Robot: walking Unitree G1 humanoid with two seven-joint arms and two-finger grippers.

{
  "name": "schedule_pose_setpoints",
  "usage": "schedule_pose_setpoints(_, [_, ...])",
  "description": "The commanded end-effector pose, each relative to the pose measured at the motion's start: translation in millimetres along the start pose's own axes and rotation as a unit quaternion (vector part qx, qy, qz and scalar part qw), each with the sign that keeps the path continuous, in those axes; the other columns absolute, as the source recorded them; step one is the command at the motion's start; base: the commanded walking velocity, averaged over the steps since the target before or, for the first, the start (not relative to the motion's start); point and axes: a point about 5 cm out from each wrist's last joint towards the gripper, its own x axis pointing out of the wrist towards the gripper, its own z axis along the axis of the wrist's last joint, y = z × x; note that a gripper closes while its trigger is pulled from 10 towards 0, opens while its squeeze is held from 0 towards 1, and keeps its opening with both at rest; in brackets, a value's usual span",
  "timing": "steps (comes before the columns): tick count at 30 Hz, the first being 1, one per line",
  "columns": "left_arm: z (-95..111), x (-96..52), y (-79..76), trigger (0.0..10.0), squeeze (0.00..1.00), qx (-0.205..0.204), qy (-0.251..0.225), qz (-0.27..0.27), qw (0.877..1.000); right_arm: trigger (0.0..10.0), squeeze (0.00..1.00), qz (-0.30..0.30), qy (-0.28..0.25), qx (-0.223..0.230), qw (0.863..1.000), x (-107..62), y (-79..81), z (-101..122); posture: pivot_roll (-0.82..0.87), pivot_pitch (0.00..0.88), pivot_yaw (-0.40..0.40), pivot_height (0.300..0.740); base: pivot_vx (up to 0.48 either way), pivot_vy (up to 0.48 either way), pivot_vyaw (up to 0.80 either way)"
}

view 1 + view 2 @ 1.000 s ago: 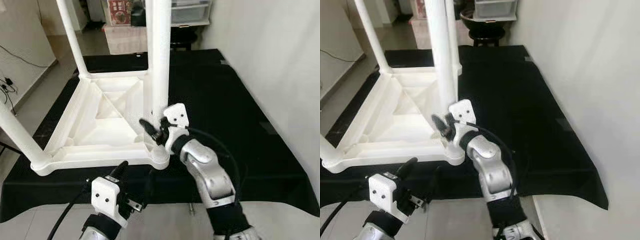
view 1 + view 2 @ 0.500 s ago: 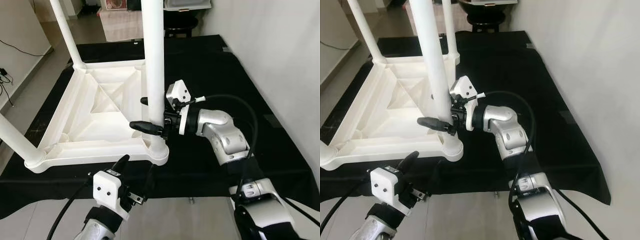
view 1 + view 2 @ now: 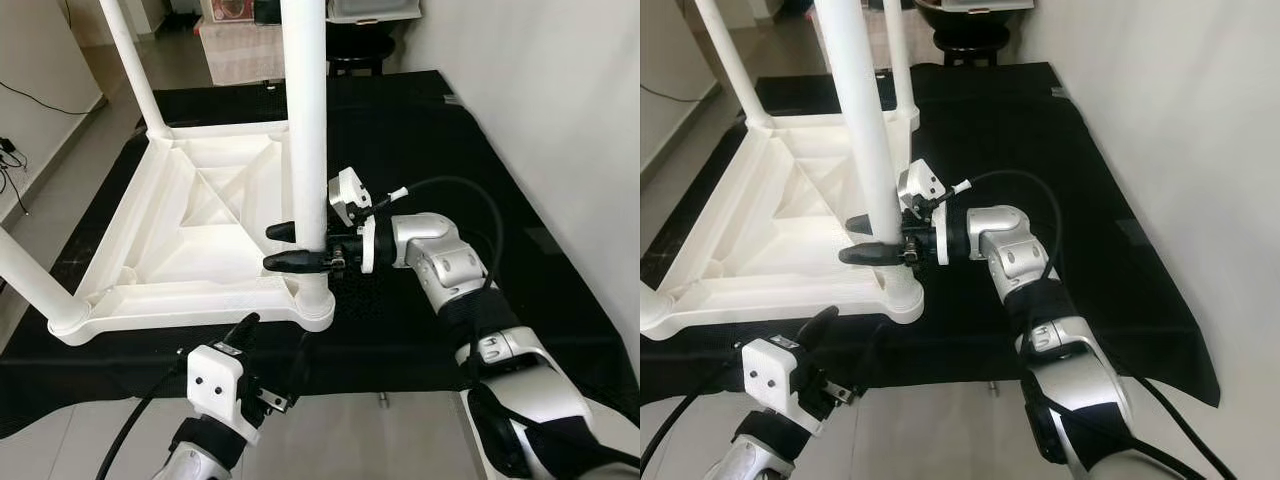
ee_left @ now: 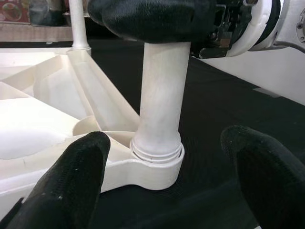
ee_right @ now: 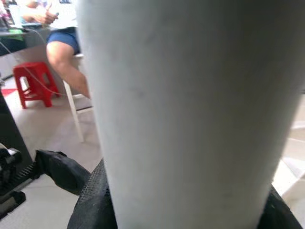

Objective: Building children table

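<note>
A white children's table (image 3: 210, 215) lies upside down on a black cloth (image 3: 430, 140), its legs pointing up. The near-right leg (image 3: 305, 120) stands in its corner socket (image 3: 315, 305). My right gripper (image 3: 300, 246) reaches in from the right and is shut on this leg a little above the socket, one finger in front and one behind. In the right wrist view the leg (image 5: 190, 109) is pressed between the fingers. My left gripper (image 3: 272, 342) hovers open, low in front of that corner. Its two fingertips (image 4: 71, 176) frame the socket (image 4: 157, 152) without touching it.
Two more table legs (image 3: 135, 70) (image 3: 30, 275) rise at the far left and near left corners. A white wall (image 3: 560, 120) runs along the right. Pale floor lies in front of the cloth. A person (image 5: 62, 47) sits beside a red stool (image 5: 31, 83).
My right arm swung from the front right of the leg to its right side, and its fingers have drawn together onto the leg. The left gripper stays low and open.
</note>
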Motion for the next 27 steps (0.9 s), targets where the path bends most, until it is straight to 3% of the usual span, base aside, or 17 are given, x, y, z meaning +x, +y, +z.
schedule_pose_setpoints(1, [-1.3,-0.9,-0.9,10.0,0.00,-0.002,0.001,0.003,1.000,0.0,0.00,-0.004,0.000,0.005,1.000,1.4,0.8,-2.9,-0.03,0.120,0.017,0.740,0.000,0.000,0.00])
schedule_pose_setpoints(3, [-1.4,-1.0,-1.1,10.0,0.00,-0.002,0.001,0.002,1.000,0.0,0.00,-0.016,0.000,0.002,1.000,-0.9,0.7,-4.2,-0.03,0.120,0.018,0.740,0.000,0.000,0.00])
schedule_pose_setpoints(7, [-0.4,-2.9,-1.6,10.0,0.00,-0.002,0.001,0.003,1.000,0.0,0.00,-0.148,0.019,0.024,0.988,-13.4,10.1,-26.2,-0.03,0.125,0.012,0.740,0.000,0.000,0.00])
schedule_pose_setpoints(8, [-0.4,-2.9,-1.6,10.0,0.00,-0.002,0.001,0.003,1.000,0.0,0.00,-0.148,0.019,0.024,0.988,-13.4,10.1,-26.2,-0.03,0.125,0.012,0.740,0.000,0.000,0.00])
schedule_pose_setpoints(9, [-0.2,-3.5,-1.5,10.0,0.00,-0.002,0.001,0.003,1.000,0.0,0.00,-0.211,0.024,0.034,0.977,-11.7,13.0,-34.3,-0.03,0.127,0.011,0.740,0.000,0.000,0.00])
schedule_pose_setpoints(10, [-0.1,-4.0,-1.2,10.0,0.00,-0.002,0.001,0.003,1.000,0.0,0.00,-0.322,0.035,0.037,0.945,-10.6,16.4,-44.8,-0.03,0.125,0.010,0.740,0.000,0.000,0.00])
schedule_pose_setpoints(11, [0.2,-4.4,-0.8,10.0,0.00,-0.002,0.001,0.003,1.000,0.0,0.00,-0.419,0.040,0.050,0.906,-13.2,20.0,-53.1,-0.02,0.126,0.013,0.740,0.000,0.000,0.00])
schedule_pose_setpoints(13, [0.2,-4.4,-0.8,10.0,0.00,-0.002,0.001,0.003,1.000,0.0,0.00,-0.419,0.040,0.050,0.906,-13.2,20.0,-53.1,-0.02,0.126,0.013,0.740,0.000,0.000,0.00])
schedule_pose_setpoints(14, [0.2,-4.4,-0.4,10.0,0.00,-0.001,0.002,0.002,1.000,0.0,0.00,-0.464,0.043,0.066,0.883,-9.1,34.7,-62.4,-0.02,0.132,0.026,0.740,0.000,0.000,0.00])
schedule_pose_setpoints(15, [-0.1,-4.3,0.4,10.0,0.00,-0.001,0.003,0.001,1.000,0.0,0.00,-0.477,0.043,0.076,0.874,-3.2,42.3,-66.2,-0.03,0.123,0.033,0.740,0.000,0.000,0.00])
schedule_pose_setpoints(23, [-0.1,-3.7,1.7,10.0,0.00,0.001,0.004,0.002,1.000,0.0,0.00,-0.445,0.035,0.074,0.892,15.1,41.5,-61.0,-0.02,0.121,0.022,0.740,0.000,0.000,0.00])
schedule_pose_setpoints(24, [0.1,-3.9,1.9,10.0,0.00,0.002,0.003,0.003,1.000,9.6,0.00,-0.442,0.036,0.074,0.893,16.6,42.2,-59.4,-0.02,0.121,0.022,0.740,0.000,0.000,0.00])
schedule_pose_setpoints(25, [0.1,-3.9,1.9,10.0,0.00,0.002,0.003,0.003,1.000,9.6,0.00,-0.442,0.036,0.074,0.893,16.6,42.2,-59.4,-0.02,0.121,0.022,0.740,0.000,0.000,0.00])
schedule_pose_setpoints(27, [-0.1,-3.4,1.9,10.0,0.00,0.003,0.002,0.006,1.000,10.0,0.00,-0.409,0.025,0.062,0.910,18.1,35.4,-49.0,-0.02,0.123,0.021,0.740,0.000,0.000,0.00])
